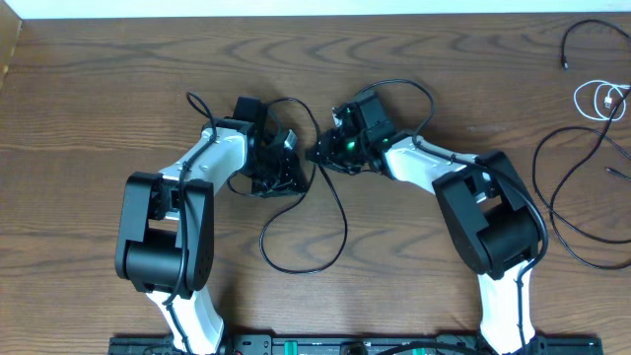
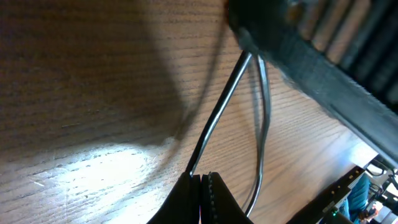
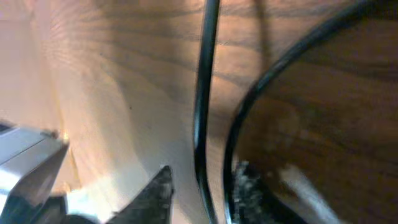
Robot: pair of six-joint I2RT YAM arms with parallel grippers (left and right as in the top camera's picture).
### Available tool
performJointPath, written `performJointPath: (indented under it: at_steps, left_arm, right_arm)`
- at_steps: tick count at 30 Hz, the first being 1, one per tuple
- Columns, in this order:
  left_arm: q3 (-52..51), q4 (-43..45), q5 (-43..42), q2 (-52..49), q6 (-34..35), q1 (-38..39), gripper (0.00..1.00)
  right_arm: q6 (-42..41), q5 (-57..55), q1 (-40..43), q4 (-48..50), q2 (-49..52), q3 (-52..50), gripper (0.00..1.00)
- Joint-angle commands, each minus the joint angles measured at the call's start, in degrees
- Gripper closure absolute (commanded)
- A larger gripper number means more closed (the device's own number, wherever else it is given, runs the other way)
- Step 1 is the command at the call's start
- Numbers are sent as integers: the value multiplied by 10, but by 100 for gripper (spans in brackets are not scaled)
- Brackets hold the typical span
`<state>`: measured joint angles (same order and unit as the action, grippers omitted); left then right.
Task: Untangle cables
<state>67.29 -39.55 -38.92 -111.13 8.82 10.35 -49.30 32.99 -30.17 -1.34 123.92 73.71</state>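
Note:
A thin black cable [image 1: 340, 212] lies in a loop on the table's middle, and its upper part runs up between both grippers. My left gripper [image 1: 289, 163] is shut on this cable; in the left wrist view the jaws [image 2: 202, 182] pinch the strand [image 2: 221, 106], and a second strand [image 2: 265, 124] curves beside it. My right gripper [image 1: 323, 150] is open just to its right. In the right wrist view a black strand [image 3: 204, 93] runs between the spread fingers [image 3: 202, 186], and another strand [image 3: 252, 102] curves by the right finger. Its grip is not closed.
At the far right lie more black cables [image 1: 577, 202], a coiled white cable [image 1: 601, 99] and another black cable [image 1: 584, 37] near the back edge. The arm bases [image 1: 168, 237] [image 1: 493, 227] stand at the front left and right.

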Motion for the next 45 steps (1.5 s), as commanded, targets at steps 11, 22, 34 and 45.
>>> performJointPath:
  at_steps: [11, 22, 34, 45]
  left_arm:
    - [-2, 13, -6, -7, 0, 1, 92]
    - [-2, 20, -5, -7, -8, 0, 92]
    - [-2, 22, -5, -7, -8, 0, 92]
    - [-2, 25, -5, -7, -8, 0, 92]
  right_arm:
    - [32, -40, 38, -13, -36, -2, 99]
    - [258, -105, 324, -267, -348, 19, 99]
    - [305, -102, 688, -384, -448, 83, 99]
    - [327, -190, 720, -392, -330, 83, 1]
